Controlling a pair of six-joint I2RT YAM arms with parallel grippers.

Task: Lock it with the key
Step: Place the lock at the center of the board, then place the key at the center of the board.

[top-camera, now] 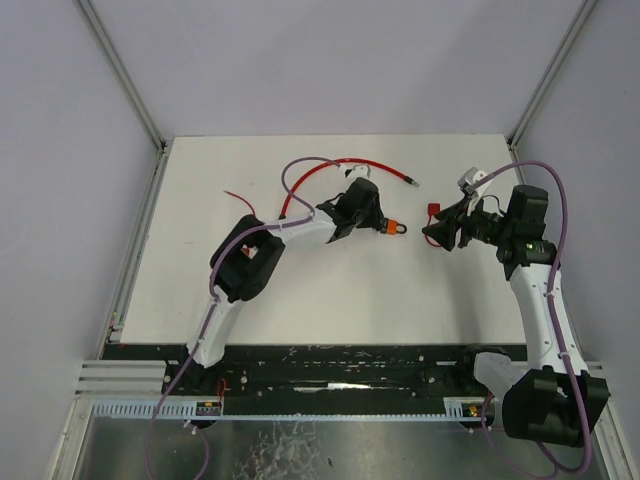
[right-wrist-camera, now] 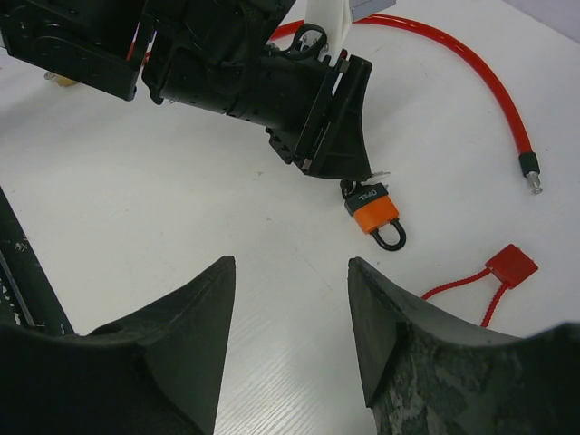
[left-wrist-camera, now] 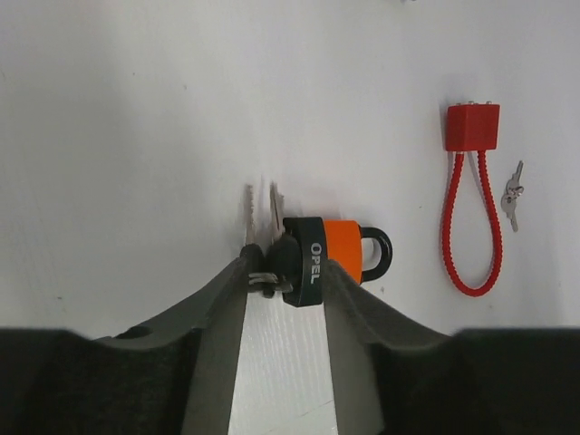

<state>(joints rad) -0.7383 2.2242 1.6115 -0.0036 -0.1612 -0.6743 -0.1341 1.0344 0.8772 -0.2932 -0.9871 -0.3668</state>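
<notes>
The left gripper is opening at the black base of an orange padlock (left-wrist-camera: 343, 252) marked "OPEL", which lies near the middle of the white counter (left-wrist-camera: 136, 109), shackle pointing toward the right arm. Two silver keys (left-wrist-camera: 261, 216) stick out beside the lock's base. The right gripper (right-wrist-camera: 290, 272) hovers close by, spread wide and empty. A small red cable lock (left-wrist-camera: 471, 127) with its own keys (left-wrist-camera: 512, 195) lies just beyond.

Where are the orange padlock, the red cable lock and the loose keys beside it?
orange padlock (left-wrist-camera: 343, 251): left wrist view, on its orange body.
red cable lock (left-wrist-camera: 471, 127): left wrist view, on its red block.
loose keys (left-wrist-camera: 513, 195): left wrist view, middle of the pair.
</notes>
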